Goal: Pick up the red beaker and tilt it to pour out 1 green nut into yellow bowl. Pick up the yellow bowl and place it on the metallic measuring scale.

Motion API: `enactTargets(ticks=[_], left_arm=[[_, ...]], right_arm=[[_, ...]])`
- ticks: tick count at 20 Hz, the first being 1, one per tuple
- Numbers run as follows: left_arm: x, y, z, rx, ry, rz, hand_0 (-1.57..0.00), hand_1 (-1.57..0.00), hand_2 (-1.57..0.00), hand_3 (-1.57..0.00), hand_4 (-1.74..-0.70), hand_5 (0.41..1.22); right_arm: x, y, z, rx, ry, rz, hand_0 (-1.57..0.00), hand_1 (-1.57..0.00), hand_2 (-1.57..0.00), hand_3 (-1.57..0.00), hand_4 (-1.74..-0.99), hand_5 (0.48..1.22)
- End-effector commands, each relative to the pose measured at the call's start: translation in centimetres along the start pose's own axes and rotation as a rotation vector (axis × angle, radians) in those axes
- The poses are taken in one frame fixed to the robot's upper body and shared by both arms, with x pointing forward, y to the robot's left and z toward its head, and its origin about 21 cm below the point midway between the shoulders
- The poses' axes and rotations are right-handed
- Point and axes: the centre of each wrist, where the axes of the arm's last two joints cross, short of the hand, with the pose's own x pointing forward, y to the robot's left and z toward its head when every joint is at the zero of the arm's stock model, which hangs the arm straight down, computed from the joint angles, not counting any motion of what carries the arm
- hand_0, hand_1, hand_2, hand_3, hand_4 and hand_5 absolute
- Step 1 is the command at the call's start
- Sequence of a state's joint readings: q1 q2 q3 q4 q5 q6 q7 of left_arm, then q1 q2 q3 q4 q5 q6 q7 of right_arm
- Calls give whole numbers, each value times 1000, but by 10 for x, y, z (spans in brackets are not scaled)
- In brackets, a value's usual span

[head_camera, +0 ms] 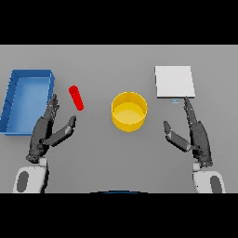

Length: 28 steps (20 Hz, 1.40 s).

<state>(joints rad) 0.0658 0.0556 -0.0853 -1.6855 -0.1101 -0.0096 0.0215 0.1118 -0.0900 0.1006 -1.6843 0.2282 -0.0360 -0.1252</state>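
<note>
Blue tray [14, 100] sits just beyond and outboard of the left hand [46, 132]. Left hand — fingers straight and spread, thumb apart, holding nothing. Red beaker [76, 97] stands upright on the table just ahead of its thumb, not touching. Yellow bowl [129, 111] stands between the two hands. Right hand [195, 135] — fingers straight, thumb out, empty; its fingertips reach the near edge of the metallic scale [174, 82].
</note>
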Motion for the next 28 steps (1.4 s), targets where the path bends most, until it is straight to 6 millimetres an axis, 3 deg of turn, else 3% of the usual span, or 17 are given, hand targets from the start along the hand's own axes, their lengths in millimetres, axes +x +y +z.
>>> enactTargets(ticks=[1,6,12,21,28], left_arm=[[1,2,1,-3,19,-13,1,1,1,1,-1223,658],[1,-2,-4,-45,34,-43,1,1,1,1,-1254,679],[-9,-13,-43,-70,77,-41,1,1,1,1,-1377,738],[-34,-14,-82,-60,127,-38,1,1,1,1,-1333,714],[-27,-19,-112,-81,118,-52,1,1,1,1,-1311,703]], right_arm=[[3,2,1,3,-1,10,1,1,1,1,-1235,678],[10,2,0,18,-10,-13,1,1,1,1,-1254,682],[6,-1,3,17,-9,-64,1,1,1,1,-1304,678],[8,-6,4,-3,-2,-61,1,1,1,1,-1338,688],[8,-2,0,5,2,-83,1,1,1,1,-1329,684]])
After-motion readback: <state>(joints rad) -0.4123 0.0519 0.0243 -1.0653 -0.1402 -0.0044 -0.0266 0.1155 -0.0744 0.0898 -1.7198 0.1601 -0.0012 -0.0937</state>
